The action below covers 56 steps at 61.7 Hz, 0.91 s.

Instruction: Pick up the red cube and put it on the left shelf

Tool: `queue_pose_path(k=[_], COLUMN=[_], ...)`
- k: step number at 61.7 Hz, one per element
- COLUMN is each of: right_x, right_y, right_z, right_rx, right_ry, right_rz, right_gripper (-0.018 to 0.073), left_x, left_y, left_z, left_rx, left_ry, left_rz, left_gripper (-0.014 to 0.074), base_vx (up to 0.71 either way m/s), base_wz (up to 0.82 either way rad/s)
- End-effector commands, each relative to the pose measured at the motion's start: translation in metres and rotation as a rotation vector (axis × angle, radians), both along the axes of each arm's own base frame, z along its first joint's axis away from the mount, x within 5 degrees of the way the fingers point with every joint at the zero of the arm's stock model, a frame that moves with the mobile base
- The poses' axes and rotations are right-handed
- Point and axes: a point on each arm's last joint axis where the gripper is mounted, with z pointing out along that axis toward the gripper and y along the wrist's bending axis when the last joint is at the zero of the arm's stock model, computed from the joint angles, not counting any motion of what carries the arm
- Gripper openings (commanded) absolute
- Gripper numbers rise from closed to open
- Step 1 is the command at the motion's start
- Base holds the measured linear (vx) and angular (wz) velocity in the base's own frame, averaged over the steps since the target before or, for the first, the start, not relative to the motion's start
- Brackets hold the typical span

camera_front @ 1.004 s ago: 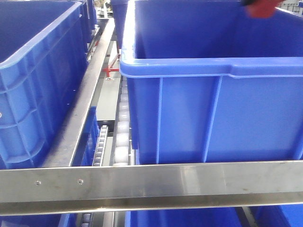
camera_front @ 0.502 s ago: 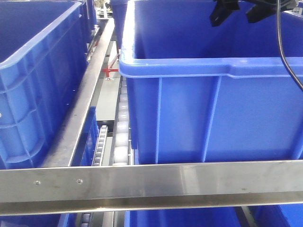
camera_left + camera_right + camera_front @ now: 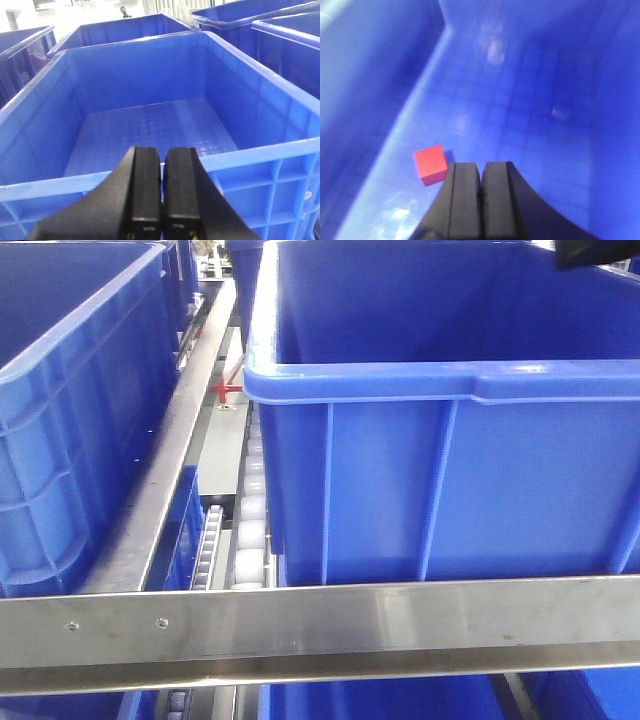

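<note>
The red cube (image 3: 431, 164) lies loose on the floor of a blue crate (image 3: 370, 75), near its left wall. My right gripper (image 3: 481, 167) is shut and empty, just right of the cube and above the floor. My left gripper (image 3: 163, 152) is shut and empty, over the near rim of another empty blue crate (image 3: 240, 155). In the front view the steel shelf shows its riveted front rail (image 3: 320, 625) and white rollers (image 3: 250, 530). The cube is hidden in that view. Only a dark bit of the right arm (image 3: 598, 250) shows at the top right.
A large blue crate (image 3: 440, 470) stands on the rollers behind the rail, and another blue crate (image 3: 70, 410) stands at the left. A steel divider rail (image 3: 165, 480) runs between them. More blue crates (image 3: 280, 40) surround the left gripper.
One second ago the red cube showed at the top right of the front view. Half a second ago open black fingers were there without it. Now the arm has almost left the frame.
</note>
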Motion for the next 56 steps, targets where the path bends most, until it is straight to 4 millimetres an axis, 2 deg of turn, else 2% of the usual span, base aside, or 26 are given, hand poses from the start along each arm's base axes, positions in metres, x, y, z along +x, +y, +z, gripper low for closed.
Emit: queue_pose_path(k=[1, 9, 13, 49, 56], right_x=[-0.018, -0.04, -0.045, -0.044, -0.051], right_y=[-0.004, -0.011, -0.012, -0.012, -0.014], right_z=[0.023, 0.021, 0.019, 0.015, 0.018], right_rx=[0.042, 0.05, 0.051, 0.038, 0.034], right_ry=[-0.207, -0.238, -0.241, -0.222, -0.218], right_rz=[0.019, 0.019, 0.018, 0.019, 0.016], right_gripper=[0.005, 0.005, 0.005, 0.005, 0.005], left_x=[0.001, 0.001, 0.001, 0.001, 0.001], left_y=[0.0, 0.0, 0.0, 0.0, 0.0], left_z=[0.0, 0.0, 0.0, 0.0, 0.0], left_rx=[-0.013, -0.013, -0.013, -0.013, -0.013], left_ry=[-0.052, -0.052, -0.052, -0.052, -0.052], left_rz=[0.004, 0.004, 0.004, 0.004, 0.004], left_gripper=[0.0106, 0.0106, 0.0106, 0.0106, 0.0106], base_vx=[0.0, 0.0, -0.03, 0.0, 0.0], base_wz=[0.0, 0.0, -0.18, 0.0, 0.0])
